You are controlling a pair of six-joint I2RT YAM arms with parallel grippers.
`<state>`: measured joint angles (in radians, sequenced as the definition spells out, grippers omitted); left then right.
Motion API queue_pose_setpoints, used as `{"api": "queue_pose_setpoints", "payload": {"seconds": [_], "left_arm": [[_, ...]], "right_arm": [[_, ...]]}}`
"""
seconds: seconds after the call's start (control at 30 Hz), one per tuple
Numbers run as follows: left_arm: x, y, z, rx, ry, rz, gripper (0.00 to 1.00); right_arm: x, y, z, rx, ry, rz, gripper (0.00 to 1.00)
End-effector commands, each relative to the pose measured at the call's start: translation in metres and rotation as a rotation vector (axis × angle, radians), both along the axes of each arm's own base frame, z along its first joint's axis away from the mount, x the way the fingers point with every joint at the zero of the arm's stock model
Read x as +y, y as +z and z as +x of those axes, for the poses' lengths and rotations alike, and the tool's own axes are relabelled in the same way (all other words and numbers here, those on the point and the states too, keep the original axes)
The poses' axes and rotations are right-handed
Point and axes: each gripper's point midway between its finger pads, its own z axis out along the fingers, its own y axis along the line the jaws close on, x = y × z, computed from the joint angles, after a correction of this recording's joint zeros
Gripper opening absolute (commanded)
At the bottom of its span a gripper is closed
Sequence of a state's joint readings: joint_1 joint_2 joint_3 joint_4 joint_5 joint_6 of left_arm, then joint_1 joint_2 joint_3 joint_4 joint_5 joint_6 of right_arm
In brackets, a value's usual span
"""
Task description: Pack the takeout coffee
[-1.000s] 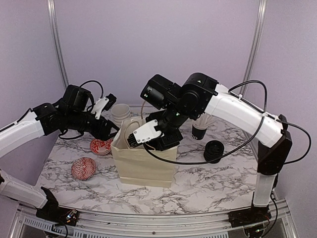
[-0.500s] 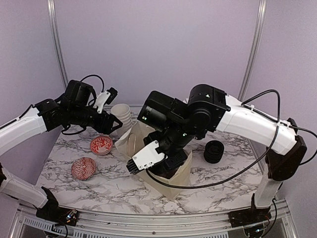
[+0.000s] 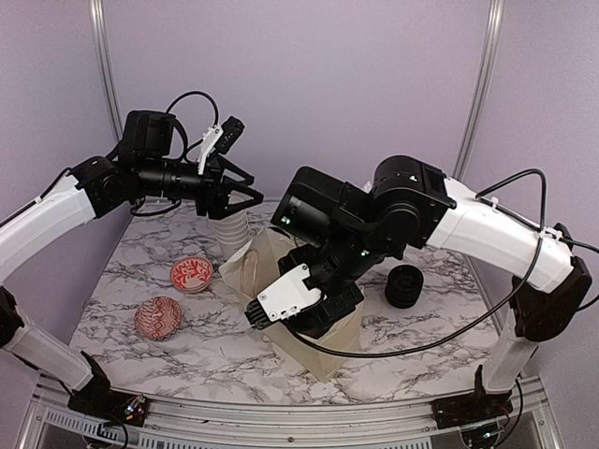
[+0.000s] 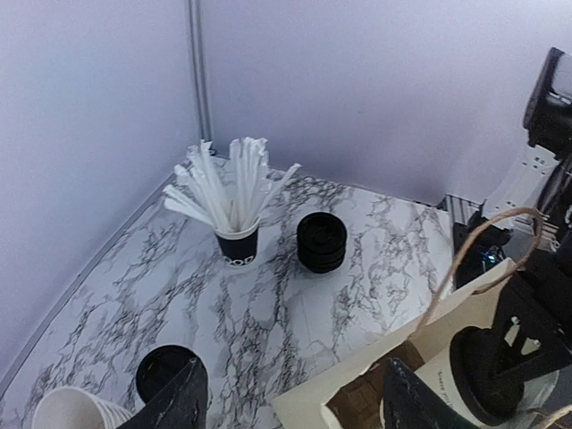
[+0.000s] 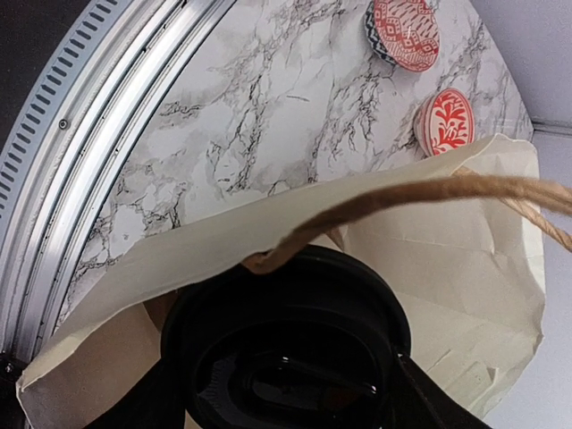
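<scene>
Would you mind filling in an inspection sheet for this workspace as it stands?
Surface: marble table, no spills seen.
Job's things: takeout coffee, black lid on, inside the paper bag; the bag is tilted.
Clutter: two red patterned bowls, stacked white cups, black lid stack, cup of stirrers.
Grippers: left gripper open, empty, hovers above the stacked white cups; right gripper inside the bag, closed around the coffee.
Cables: right arm's cable sags low beside the bag; left arm's cable loops above the arm.
Surroundings: lilac walls, metal frame posts.
</scene>
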<state>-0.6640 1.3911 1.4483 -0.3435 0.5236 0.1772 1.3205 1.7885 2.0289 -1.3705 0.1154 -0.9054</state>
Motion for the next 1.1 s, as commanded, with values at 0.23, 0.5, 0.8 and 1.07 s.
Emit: {"api": "queue_pose_setpoints", "payload": {"seconds": [0.23, 0.5, 0.8, 1.07], "left_arm": [[-0.063, 0.005, -0.058, 0.026, -0.471, -0.106, 0.64], [-0.098, -0.003, -0.081, 0.077, -0.589, -0.093, 0.45], [-0.093, -0.01, -0.055, 0.051, -0.353, -0.009, 0.0], [-0.052, 0.008, -0.031, 0.008, 0.064, -0.03, 0.0]], "right_arm": [[-0.006, 0.013, -0.006, 0.014, -0.003, 0.038, 0.62], [-0.006, 0.01, -0.007, 0.023, 0.0, 0.033, 0.62], [-0.016, 0.008, -0.005, 0.008, -0.016, 0.018, 0.62], [-0.025, 0.01, 0.013, -0.01, -0.071, 0.017, 0.61]]}}
